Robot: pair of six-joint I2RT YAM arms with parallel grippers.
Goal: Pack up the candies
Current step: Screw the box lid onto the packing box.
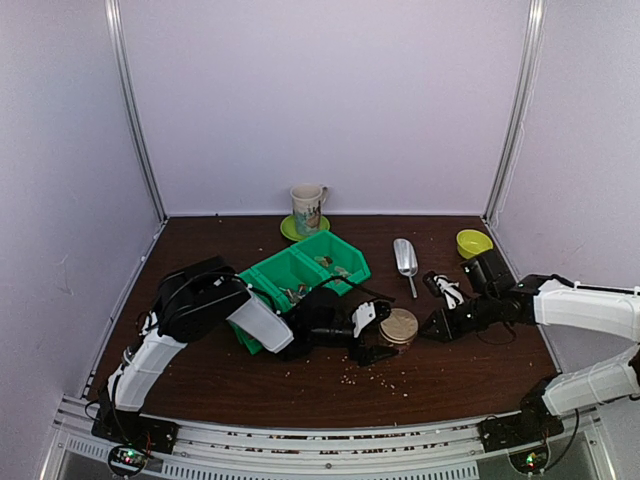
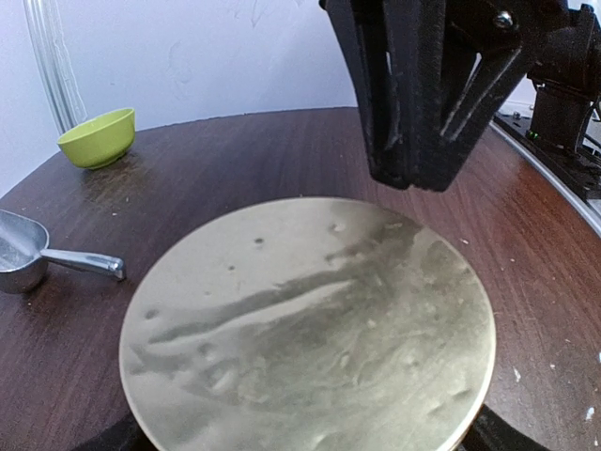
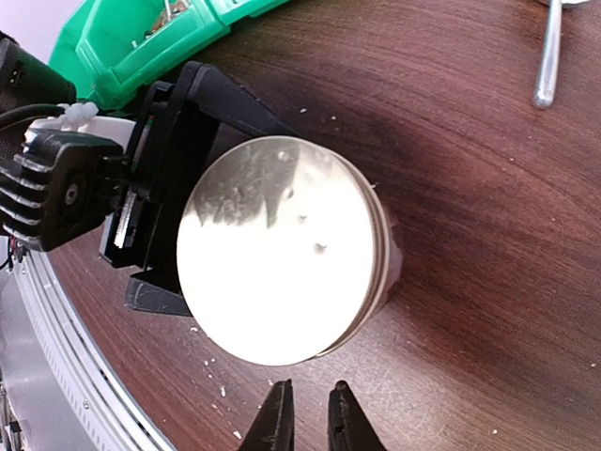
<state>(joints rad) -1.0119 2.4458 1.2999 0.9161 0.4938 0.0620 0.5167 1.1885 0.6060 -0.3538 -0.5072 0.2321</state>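
A jar with a round tan lid stands on the brown table. My left gripper is shut on the jar, its black fingers straddling it below the lid. My right gripper is just right of the jar, pointing at it. Its jaws are almost together and hold nothing. It also shows in the left wrist view. Tiny pale crumbs lie scattered on the table in front of the jar. Larger, different pieces lie in the green bin. The jar's contents are hidden.
A green two-part bin sits behind the left arm. A metal scoop lies behind the jar and a lime bowl stands at the back right. A mug on a green saucer stands at the back wall.
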